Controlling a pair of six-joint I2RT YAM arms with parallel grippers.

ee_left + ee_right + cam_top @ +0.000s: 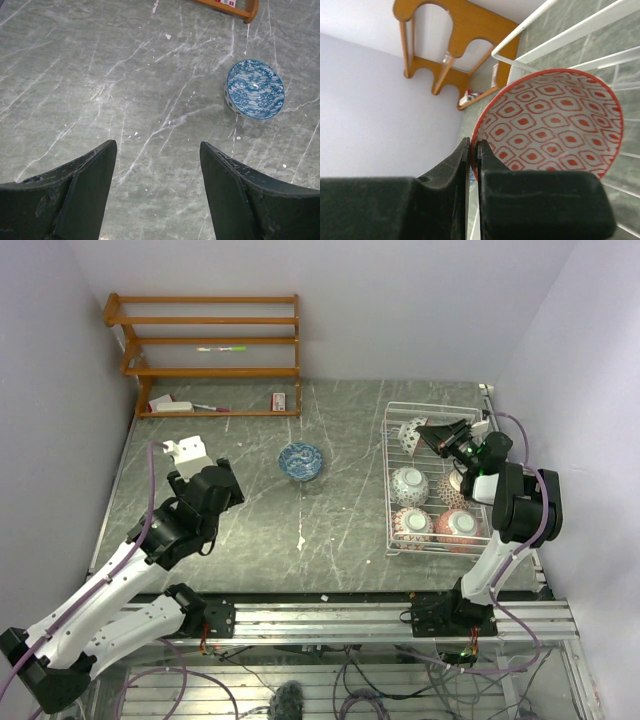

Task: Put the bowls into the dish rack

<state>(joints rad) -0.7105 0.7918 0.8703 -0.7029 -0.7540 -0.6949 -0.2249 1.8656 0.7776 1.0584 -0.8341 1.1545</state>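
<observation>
My right gripper point(432, 435) point(473, 145) is shut on the rim of a red-patterned bowl point(410, 433) point(555, 120), held tilted on edge over the back left corner of the white wire dish rack point(388, 540) point(555, 42). Three bowls point(409, 485) point(412, 525) point(458, 525) lie in the rack, and another point(455, 485) is half hidden by the arm. A blue-patterned bowl point(300, 461) point(255, 89) stands alone on the table's middle. Left of it, my left gripper point(205, 472) point(158, 145) hangs open above bare marble, holding nothing.
An orange-brown wooden shelf unit point(210, 340) point(235, 7) point(455, 30) stands at the back left with small items on its lower boards. Walls close in on the left, back and right. The rack sits close to the right wall.
</observation>
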